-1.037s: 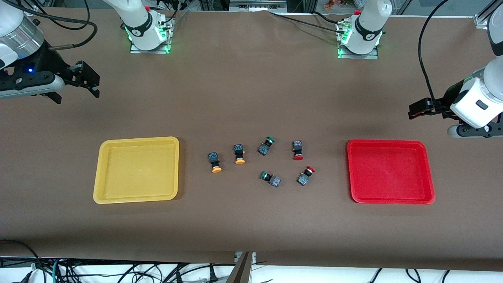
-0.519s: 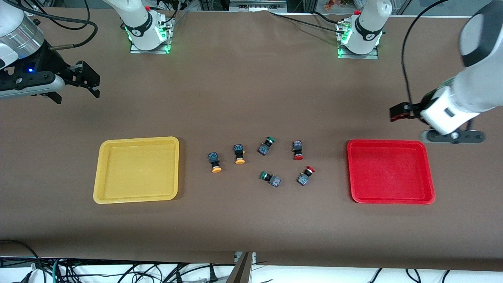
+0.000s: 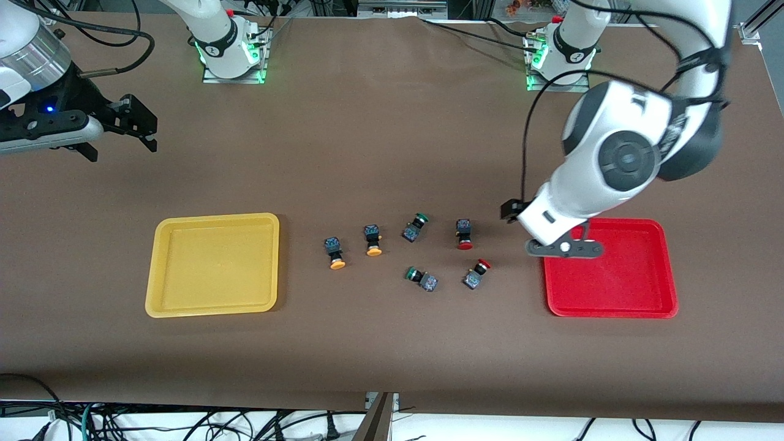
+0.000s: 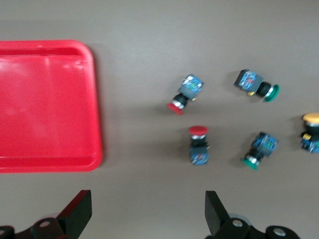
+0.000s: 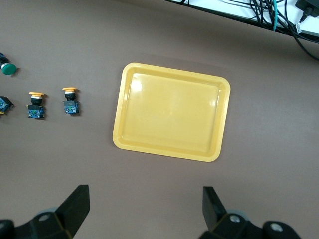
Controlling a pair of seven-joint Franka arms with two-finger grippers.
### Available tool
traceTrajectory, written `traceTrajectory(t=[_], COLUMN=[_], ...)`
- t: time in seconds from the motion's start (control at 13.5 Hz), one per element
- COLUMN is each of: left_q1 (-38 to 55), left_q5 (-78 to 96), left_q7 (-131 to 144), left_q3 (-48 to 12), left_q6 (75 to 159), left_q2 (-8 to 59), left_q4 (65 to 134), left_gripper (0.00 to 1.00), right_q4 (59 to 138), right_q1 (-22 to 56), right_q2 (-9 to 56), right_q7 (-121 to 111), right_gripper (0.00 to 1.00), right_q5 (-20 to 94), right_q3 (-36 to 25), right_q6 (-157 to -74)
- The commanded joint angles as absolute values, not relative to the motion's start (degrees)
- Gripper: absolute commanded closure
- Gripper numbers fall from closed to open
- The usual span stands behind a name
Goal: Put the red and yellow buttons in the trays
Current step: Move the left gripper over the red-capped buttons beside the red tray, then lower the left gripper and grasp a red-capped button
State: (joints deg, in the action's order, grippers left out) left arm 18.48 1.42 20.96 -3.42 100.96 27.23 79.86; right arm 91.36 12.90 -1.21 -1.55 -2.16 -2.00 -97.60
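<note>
With the left gripper [image 4: 147,218] spread wide over the tabletop [image 3: 392,343] between the red tray [image 3: 612,313] and the red buttons [image 3: 464,234] (at the tray's 9 o'clock), one dark body should be straddled squarely before closing, while the right gripper [image 3: 144,125], likewise released, is parked at the yellow tray's [image 3: 211,311] 10 o'clock.

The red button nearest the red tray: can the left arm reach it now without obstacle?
Probably yes. The left tool is open and hovers over bare table between the red tray and that red button, which lies on its side, close to the other buttons but not touching them.
</note>
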Motion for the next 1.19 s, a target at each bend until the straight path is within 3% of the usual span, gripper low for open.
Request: traceTrajectory(t=[0.0,0.52,0.89,1.11], left_q1=[21.26,26.19,25.93,26.19], left_q5=[3.86,4.75,4.14,3.87], left_q7=[23.9,23.91,23.29,23.2], left_q3=[-2.81,-2.99,-2.99,-2.99], left_q6=[103.35,111.53,114.96,121.53], left_q2=[31.01,40.69,40.87,41.04], left_q4=[78.31,80.67,85.78,89.63], left_gripper=[0.0,0.0,0.0,0.0], right_q4=[90.26,90.35,90.35,90.35], right_q1=[13.1,13.27,13.53,13.8], right_q2=[-0.88,-0.88,-0.97,-0.97], right_q7=[-1.05,-1.67,-1.85,-1.85], right_gripper=[0.0,0.0,0.0,0.0], right_q5=[-2.72,-2.72,-2.72,-2.72], right_q3=[-1.85,-1.76,-1.76,-1.76], right_q6=[-97.03,-96.77,-96.5,-95.81])
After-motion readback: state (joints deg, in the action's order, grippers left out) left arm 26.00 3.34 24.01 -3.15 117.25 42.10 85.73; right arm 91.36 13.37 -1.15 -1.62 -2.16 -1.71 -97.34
